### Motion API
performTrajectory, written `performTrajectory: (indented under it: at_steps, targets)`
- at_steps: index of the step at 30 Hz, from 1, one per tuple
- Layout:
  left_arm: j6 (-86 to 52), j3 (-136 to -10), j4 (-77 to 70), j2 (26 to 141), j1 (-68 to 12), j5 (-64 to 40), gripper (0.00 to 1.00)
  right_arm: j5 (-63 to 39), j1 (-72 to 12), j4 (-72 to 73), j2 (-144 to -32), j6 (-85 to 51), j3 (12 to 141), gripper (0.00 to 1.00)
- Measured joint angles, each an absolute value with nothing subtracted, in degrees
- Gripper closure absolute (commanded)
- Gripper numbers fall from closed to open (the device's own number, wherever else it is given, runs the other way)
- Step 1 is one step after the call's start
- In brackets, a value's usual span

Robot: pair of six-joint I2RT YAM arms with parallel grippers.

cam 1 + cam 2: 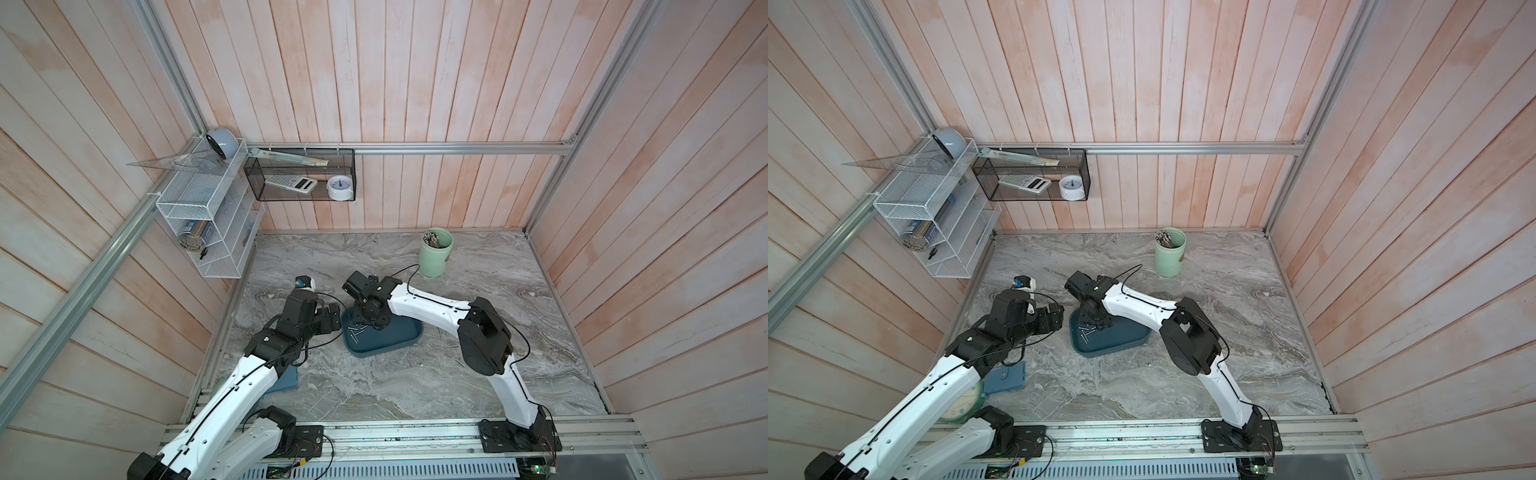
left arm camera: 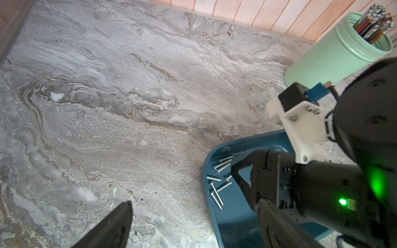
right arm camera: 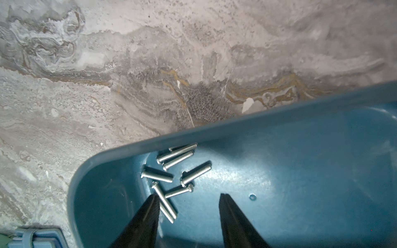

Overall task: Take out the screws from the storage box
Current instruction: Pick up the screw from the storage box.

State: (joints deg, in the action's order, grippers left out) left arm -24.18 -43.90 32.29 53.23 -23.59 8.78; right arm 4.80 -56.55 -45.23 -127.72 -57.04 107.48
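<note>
Your right gripper (image 3: 189, 195), jaws apart, sits bottom centre over the shallow dark teal-blue plastic tray (image 3: 214, 128); small silver metal screws (image 3: 156, 174) lie just upper-left.

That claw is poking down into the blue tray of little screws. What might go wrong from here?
The screws lie jumbled and crossing in a corner of the storage box, so the right gripper may pinch two at once, or none. One finger sits right at a long screw and might flick it aside when the jaws close. Thin and round, a screw could also slip out on the lift.
</note>
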Motion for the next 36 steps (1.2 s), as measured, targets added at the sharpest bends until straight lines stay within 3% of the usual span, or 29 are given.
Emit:
performTrajectory:
  at_steps: [26, 36]
  targets:
    - [-24.2, -43.4, 32.1, 51.5, -23.6, 10.8, 0.04, 5.3, -57.7, -48.0, -134.5, -63.6, 111.9, 0.57]
    - [-24.1, -43.3, 32.1, 51.5, -23.6, 10.8, 0.04, 5.9, -57.1, -47.8, -134.9, -62.5, 111.8, 0.76]
